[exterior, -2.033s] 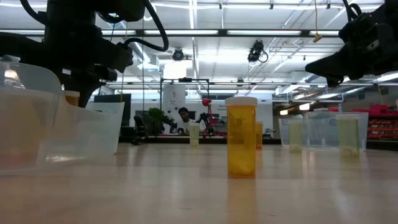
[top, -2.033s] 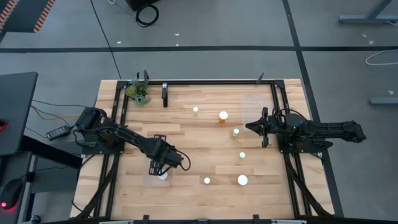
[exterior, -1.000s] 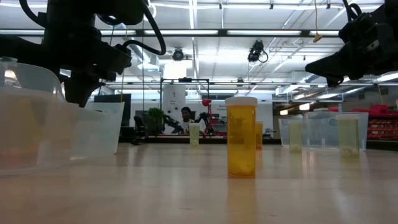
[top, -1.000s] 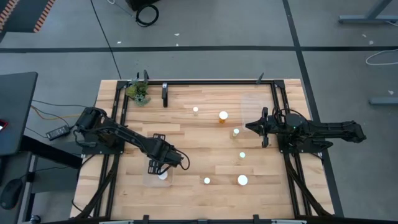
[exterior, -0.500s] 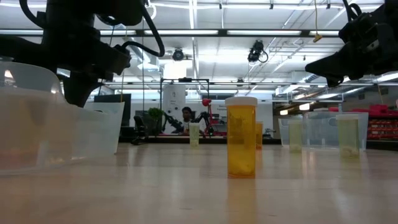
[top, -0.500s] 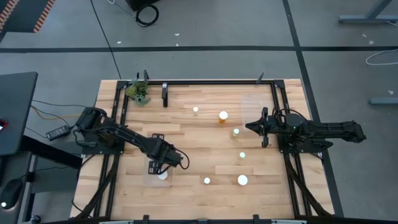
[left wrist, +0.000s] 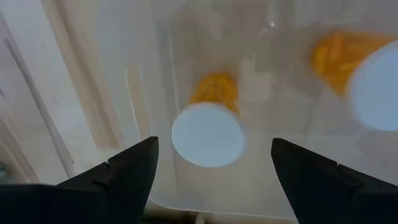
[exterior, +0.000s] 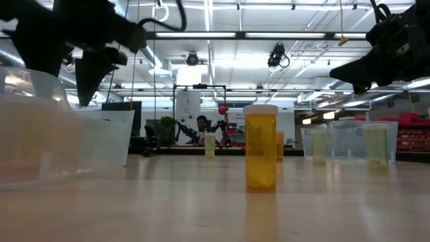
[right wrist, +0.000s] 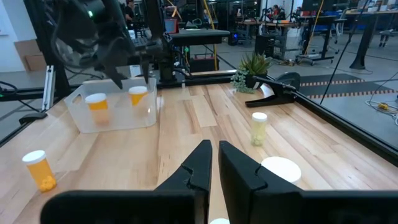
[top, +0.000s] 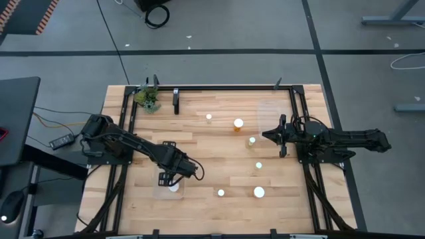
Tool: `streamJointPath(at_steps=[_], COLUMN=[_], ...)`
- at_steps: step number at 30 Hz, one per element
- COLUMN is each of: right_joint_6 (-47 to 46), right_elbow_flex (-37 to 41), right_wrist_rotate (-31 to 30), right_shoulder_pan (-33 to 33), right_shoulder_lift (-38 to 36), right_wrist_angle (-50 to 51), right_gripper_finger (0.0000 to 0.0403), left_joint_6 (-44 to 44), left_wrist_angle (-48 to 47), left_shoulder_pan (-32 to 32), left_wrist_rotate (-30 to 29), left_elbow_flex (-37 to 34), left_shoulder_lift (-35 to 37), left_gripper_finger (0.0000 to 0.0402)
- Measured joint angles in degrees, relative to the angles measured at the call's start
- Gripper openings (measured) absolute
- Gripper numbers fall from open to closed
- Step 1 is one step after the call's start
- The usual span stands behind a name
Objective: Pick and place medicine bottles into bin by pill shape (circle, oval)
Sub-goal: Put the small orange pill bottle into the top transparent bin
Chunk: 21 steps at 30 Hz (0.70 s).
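High view: the left claw (top: 170, 178) hangs over a clear bin (top: 159, 191) near the worktop's (top: 212, 153) front left, its arm reaching in from the left edge. The right claw (top: 273, 135) waits at the right side, arm stretched level. Bottles (top: 238, 124) stand scattered across the middle and right; a plant (top: 147, 98) sits at the back left corner.

Low view: one amber bottle (exterior: 261, 156) stands nearest, others far back. A person sits in the lit room behind.

Left wrist view: the fingers (left wrist: 124, 171) are spread wide, gripping nothing; two bottles (left wrist: 210, 123) stand in the bin below.

Right wrist view: the fingers (right wrist: 200, 163) are pressed together, empty. The bin (right wrist: 112, 107) with two bottles lies across the worktop.
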<state>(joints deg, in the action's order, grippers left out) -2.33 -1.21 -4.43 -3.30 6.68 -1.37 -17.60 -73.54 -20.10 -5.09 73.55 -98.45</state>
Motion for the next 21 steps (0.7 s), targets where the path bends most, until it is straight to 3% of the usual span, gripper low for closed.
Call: streamJointPath(at_steps=[7,21], right_joint_6=[0.0,0.0], right_elbow_flex=[0.0,0.0], right_wrist_rotate=[0.0,0.0], right_shoulder_pan=[0.0,0.0], right_shoulder_lift=[0.0,0.0], right_wrist_angle=[0.0,0.0], right_gripper_finger=[0.0037,0.0037], left_joint_6=[0.0,-1.3], left_wrist_angle=[2.9,16.4], left_shoulder_pan=[0.0,-1.8], left_wrist_rotate=[-1.7,-1.7], left_elbow_flex=[5.9,8.4], left_shoulder_lift=[0.0,-2.0], left_gripper_finger=[0.0308,0.0304])
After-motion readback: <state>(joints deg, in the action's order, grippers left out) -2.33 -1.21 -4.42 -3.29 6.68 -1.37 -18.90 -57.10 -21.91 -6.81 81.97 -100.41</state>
